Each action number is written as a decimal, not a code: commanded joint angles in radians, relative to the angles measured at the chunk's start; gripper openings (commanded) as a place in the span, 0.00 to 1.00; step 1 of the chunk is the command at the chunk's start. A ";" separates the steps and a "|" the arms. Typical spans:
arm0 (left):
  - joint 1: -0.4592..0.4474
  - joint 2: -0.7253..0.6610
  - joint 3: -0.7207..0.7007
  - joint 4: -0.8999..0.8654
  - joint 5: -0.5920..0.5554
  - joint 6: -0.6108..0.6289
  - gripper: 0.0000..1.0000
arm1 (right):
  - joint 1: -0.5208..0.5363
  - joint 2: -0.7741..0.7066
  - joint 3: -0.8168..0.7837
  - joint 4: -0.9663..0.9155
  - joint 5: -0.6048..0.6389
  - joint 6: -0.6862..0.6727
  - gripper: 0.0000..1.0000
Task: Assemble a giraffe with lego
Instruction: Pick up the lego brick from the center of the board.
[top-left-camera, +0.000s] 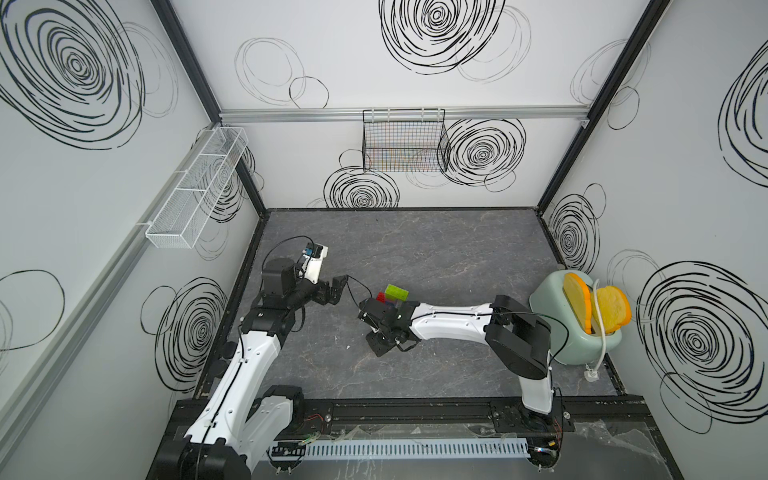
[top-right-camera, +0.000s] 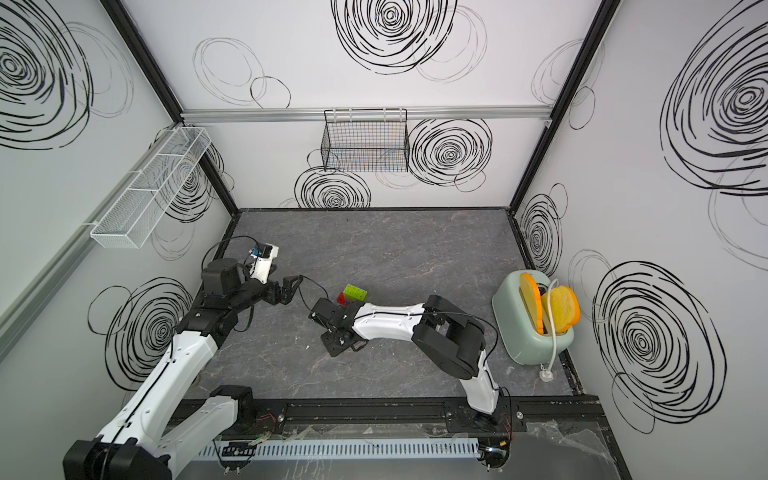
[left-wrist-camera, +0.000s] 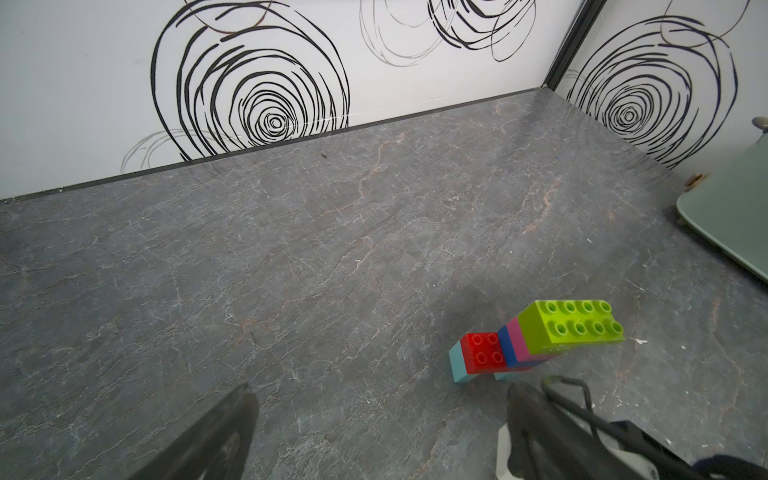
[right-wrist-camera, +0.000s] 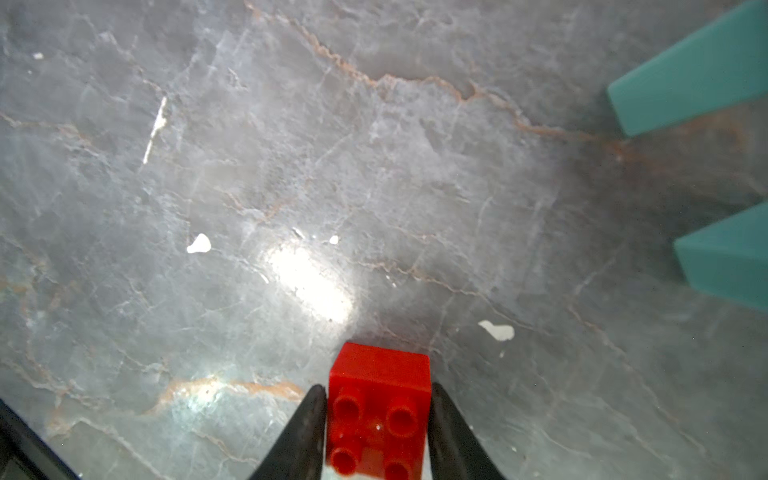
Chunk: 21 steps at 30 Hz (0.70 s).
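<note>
The partly built giraffe (top-left-camera: 394, 294) (top-right-camera: 354, 293) stands mid-table: cyan legs, red body, a blue, pink and green neck, and a lime head (left-wrist-camera: 571, 326) on top. My right gripper (right-wrist-camera: 378, 390) is shut on a small red lego brick (right-wrist-camera: 380, 374), studs facing the camera, held low over the table just in front of the giraffe's two cyan legs (right-wrist-camera: 690, 75). In both top views the right gripper (top-left-camera: 380, 343) points down and hides the brick. My left gripper (top-left-camera: 338, 286) (left-wrist-camera: 378, 415) hangs open and empty to the left of the giraffe.
A mint-green toaster (top-left-camera: 575, 332) holding yellow toast slices stands at the right edge, its cord trailing forward. A black wire basket (top-left-camera: 403, 141) hangs on the back wall and a white mesh basket (top-left-camera: 195, 187) on the left wall.
</note>
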 joint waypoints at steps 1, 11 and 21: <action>0.009 -0.013 -0.009 0.048 0.009 0.012 0.98 | 0.007 0.009 0.026 -0.039 0.014 -0.009 0.36; 0.009 -0.010 -0.011 0.050 0.012 0.015 0.98 | 0.003 -0.032 0.088 -0.145 0.078 -0.067 0.25; 0.009 -0.008 -0.017 0.054 0.018 0.024 0.98 | -0.163 -0.186 0.237 -0.316 -0.057 -0.369 0.23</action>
